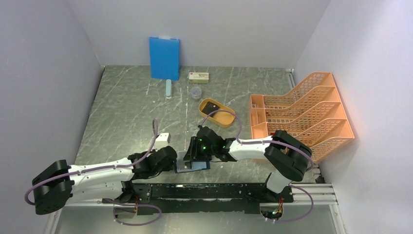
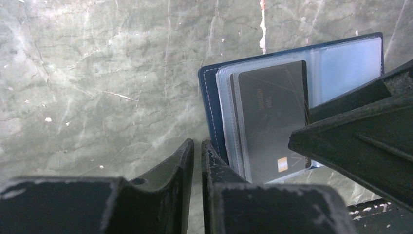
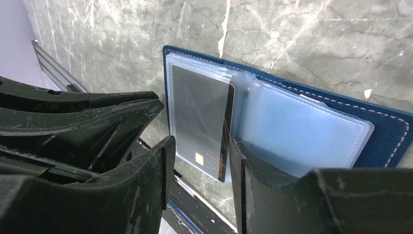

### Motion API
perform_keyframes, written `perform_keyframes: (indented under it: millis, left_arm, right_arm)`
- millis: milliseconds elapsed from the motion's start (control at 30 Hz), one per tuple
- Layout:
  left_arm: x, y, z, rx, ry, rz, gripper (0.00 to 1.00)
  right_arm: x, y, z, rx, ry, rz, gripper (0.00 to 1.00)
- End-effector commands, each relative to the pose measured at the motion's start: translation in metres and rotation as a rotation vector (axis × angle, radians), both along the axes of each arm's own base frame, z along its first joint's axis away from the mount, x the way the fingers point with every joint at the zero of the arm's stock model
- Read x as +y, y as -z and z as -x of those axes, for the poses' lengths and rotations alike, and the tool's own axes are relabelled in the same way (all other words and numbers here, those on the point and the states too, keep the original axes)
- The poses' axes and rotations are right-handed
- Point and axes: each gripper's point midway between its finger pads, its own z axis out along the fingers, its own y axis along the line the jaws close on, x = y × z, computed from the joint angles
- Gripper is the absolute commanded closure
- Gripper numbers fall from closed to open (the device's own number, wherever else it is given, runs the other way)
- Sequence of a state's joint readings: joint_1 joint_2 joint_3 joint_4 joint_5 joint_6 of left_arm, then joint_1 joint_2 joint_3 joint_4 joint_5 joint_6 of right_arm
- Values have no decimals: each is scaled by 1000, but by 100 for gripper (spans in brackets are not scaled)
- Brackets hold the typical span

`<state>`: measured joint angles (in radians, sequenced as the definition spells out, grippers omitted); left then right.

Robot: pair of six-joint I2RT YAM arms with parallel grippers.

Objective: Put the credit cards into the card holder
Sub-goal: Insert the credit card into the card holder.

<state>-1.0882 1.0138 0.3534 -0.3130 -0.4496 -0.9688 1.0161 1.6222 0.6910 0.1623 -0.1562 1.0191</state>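
Right gripper (image 3: 200,142) fills the close view, jaws half apart and, by the look of it, open above the dark card (image 3: 199,112), not holding it. That card lies flat, nearly all of it already tucked into a clear sleeve (image 3: 302,126) of the holder (image 3: 384,136), which lies open on the table (image 2: 97,73) at the near edge, between the two arms. Left gripper (image 2: 197,148) is pressed nearly together with nothing between the jaws, its tip right at the holder's corner, seemingly pinning it. So the card's practically in! Next move, I'd say: slide the card deeper along the sleeve, keep it flat, then move away without dragging it back out.
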Motion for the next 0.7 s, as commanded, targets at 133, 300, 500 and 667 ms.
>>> perform_keyframes:
  millis: [133, 300, 500, 667]
  left_arm:
    - [6, -10, 2, -4, -18, 7, 82]
    - [9, -12, 1, -10, -32, 7, 82]
    - [12, -4, 2, 4, -45, -7, 83]
    - [11, 1, 4, 17, -43, -13, 84]
  right_arm:
    - [-3, -21, -8, -71, 5, 23, 51]
    - [-10, -20, -9, -81, 19, 48, 52]
    - [-11, -9, -12, -80, 23, 86, 62]
    - [-20, -2, -18, -98, 50, 143, 76]
